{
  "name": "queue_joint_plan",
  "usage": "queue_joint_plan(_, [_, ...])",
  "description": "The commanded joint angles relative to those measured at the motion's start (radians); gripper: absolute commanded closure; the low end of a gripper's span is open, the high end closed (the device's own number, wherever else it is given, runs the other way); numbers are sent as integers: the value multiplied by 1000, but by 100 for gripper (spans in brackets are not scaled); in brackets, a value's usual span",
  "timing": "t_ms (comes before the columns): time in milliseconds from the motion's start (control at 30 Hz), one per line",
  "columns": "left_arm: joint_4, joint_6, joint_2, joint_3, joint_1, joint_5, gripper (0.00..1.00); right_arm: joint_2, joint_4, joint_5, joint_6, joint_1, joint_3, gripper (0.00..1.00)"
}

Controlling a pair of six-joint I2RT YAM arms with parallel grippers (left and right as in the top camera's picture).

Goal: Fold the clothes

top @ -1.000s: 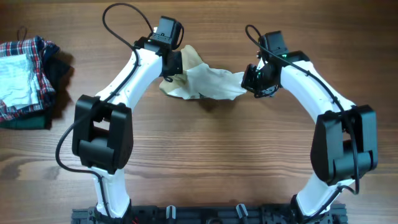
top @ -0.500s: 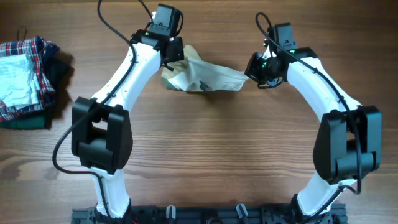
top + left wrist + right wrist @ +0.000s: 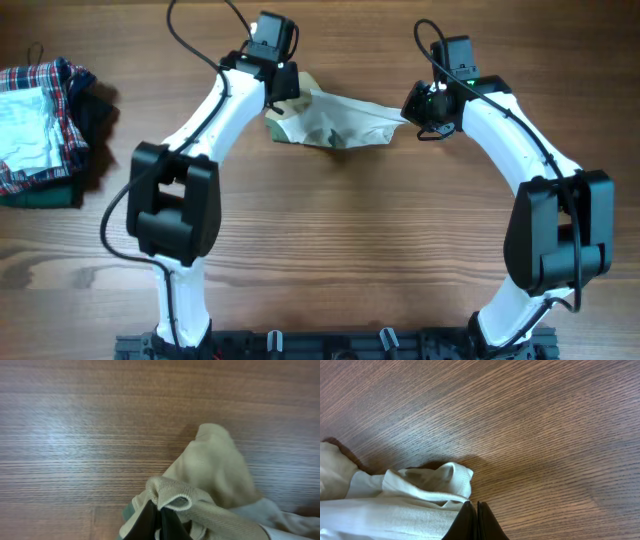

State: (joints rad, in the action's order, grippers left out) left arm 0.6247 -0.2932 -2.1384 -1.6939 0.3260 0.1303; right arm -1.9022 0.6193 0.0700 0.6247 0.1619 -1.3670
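Left gripper (image 3: 160,521) and right gripper (image 3: 476,519) each pinched a thin edge of the garment (image 3: 335,122), at 12 o'clock on the table (image 3: 330,240); any outward pull risked it slipping free.

stack: red-and-blue plaid garment (image 3: 68,88) lying over dark green folded cloth (image 3: 40,193) | location: sitting at wooden tabletop (image 3: 340,240) left edge

Brown wood-grain table (image 3: 330,230), a stack of folded clothes (image 3: 35,125) at its left edge.
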Motion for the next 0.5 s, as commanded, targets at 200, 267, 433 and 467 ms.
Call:
queue_joint_plan(200, [-68, 2, -69, -19, -8, 24, 95, -117, -72, -66, 4, -4, 1, 96])
queue_joint_plan(267, [-71, 2, -71, -19, -8, 24, 64, -132, -75, -64, 2, -4, 1, 80])
queue_joint_plan(433, [-72, 51, -3, -85, -8, 24, 7, -108, -110, -63, -184, -5, -29, 20])
queue_joint_plan(467, [-50, 51, 25, -99, -8, 24, 7, -95, -107, -58, -241, -5, -38, 17])
